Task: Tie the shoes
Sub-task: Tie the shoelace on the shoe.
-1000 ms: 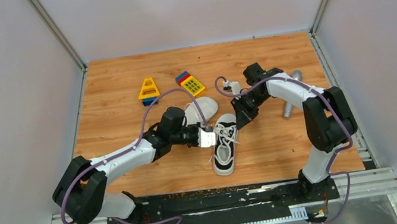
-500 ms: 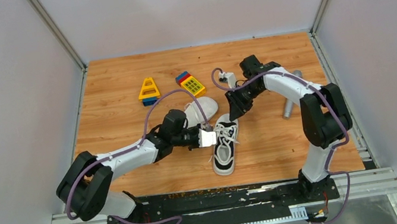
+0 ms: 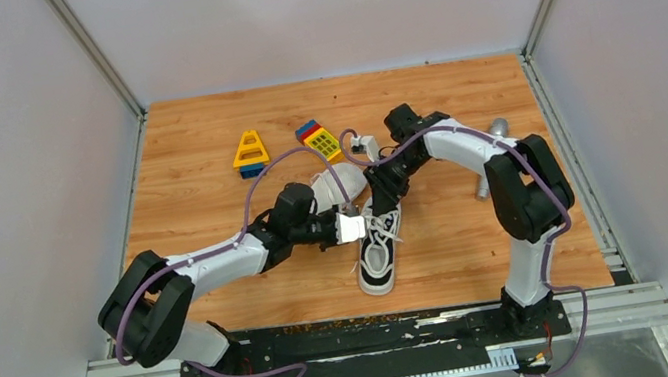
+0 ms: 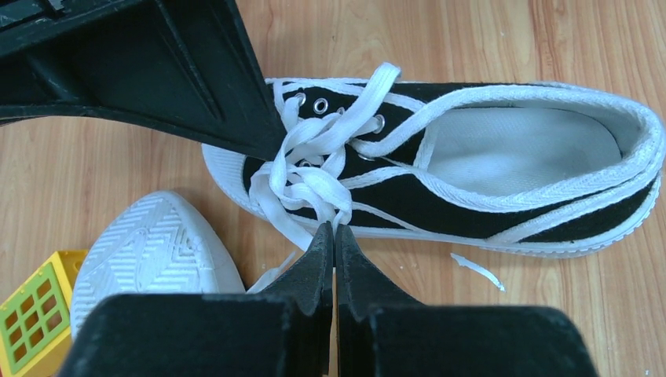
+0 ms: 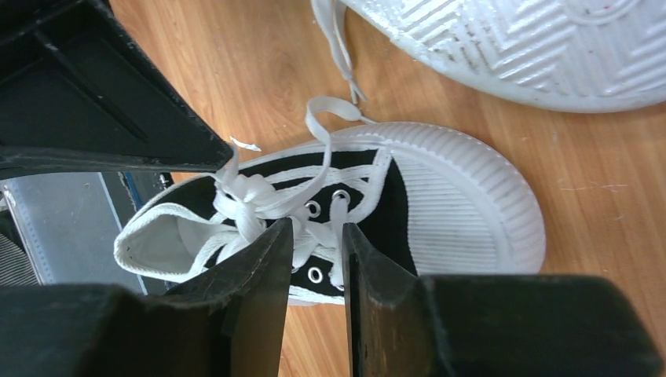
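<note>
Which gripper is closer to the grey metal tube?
Right. The right gripper hovers over the toe end of the black shoe, nearer the grey metal tube; the left gripper sits at that shoe's other side, farther away.

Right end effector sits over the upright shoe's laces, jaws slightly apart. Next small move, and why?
Probably lower the right end effector a little and close on the lace strand in its gap. Its jaws stand partly open just above the upright shoe, while the left end effector is shut at the lace bundle, seemingly anchoring it.
</note>
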### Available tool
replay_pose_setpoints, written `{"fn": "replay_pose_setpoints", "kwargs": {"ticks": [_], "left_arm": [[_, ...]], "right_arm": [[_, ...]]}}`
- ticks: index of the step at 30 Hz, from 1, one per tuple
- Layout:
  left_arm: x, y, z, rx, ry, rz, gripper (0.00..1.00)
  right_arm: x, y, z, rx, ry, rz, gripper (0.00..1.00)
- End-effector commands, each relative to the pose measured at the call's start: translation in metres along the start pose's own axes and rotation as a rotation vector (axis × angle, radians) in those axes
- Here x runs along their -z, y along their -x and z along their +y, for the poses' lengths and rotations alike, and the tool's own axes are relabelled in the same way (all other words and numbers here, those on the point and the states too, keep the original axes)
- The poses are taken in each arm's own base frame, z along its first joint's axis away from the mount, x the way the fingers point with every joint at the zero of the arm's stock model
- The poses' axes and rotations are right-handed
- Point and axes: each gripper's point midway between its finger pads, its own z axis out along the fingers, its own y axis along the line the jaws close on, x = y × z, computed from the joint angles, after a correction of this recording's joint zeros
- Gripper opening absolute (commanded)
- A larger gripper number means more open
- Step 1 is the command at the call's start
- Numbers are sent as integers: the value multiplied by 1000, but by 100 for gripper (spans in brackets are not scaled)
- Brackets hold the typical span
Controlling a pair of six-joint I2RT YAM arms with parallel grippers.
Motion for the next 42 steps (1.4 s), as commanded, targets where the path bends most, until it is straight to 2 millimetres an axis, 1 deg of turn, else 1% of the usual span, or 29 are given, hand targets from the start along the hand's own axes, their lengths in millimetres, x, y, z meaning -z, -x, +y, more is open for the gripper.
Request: {"fn": "replay_pose_setpoints", "kwargs": {"ticks": [1, 6, 11, 17, 22, 25, 29, 31, 34, 35, 36, 37, 38, 39, 42], "left_arm": [[-2, 18, 16, -11, 39, -52, 0], [-2, 16, 16, -8, 49, -49, 0], [0, 15, 16, -8, 56, -45, 0], [1, 14, 16, -9, 62, -44, 0], [2, 13, 15, -8, 64, -40, 0], [2, 13, 15, -8, 65, -40, 0], [2, 11, 14, -7, 65, -37, 0], [2, 11, 13, -4, 64, -31, 0], [7, 9, 13, 9, 70, -9, 0], [9, 5, 9, 20, 57, 6, 0], [11, 6, 8, 19, 55, 6, 0], [13, 2, 2, 32, 41, 16, 0], [15, 4, 0, 35, 37, 13, 0], [16, 1, -6, 47, 18, 21, 0], [20, -1, -14, 80, -4, 33, 0]], "right_arm": [[10, 11, 22, 80, 52, -58, 31], [10, 9, 24, 89, 57, -45, 31], [13, 8, 32, 129, 79, -49, 33], [4, 7, 29, 125, 82, -20, 34], [-5, 4, 23, 133, 52, 15, 34], [-6, 3, 19, 131, 28, 22, 26], [-4, 3, 18, 135, 11, 20, 8], [-1, 2, 18, 129, -1, 20, 0], [9, -1, 16, 128, -52, 15, 0], [14, -3, 15, 127, -74, 12, 0], [17, -5, 14, 125, -94, 10, 0], [20, -10, 12, 117, -118, 15, 0], [23, -14, 11, 108, -132, 16, 0], [24, -20, 9, 93, -151, 25, 0], [27, -34, 6, 50, -183, 37, 0]]}}
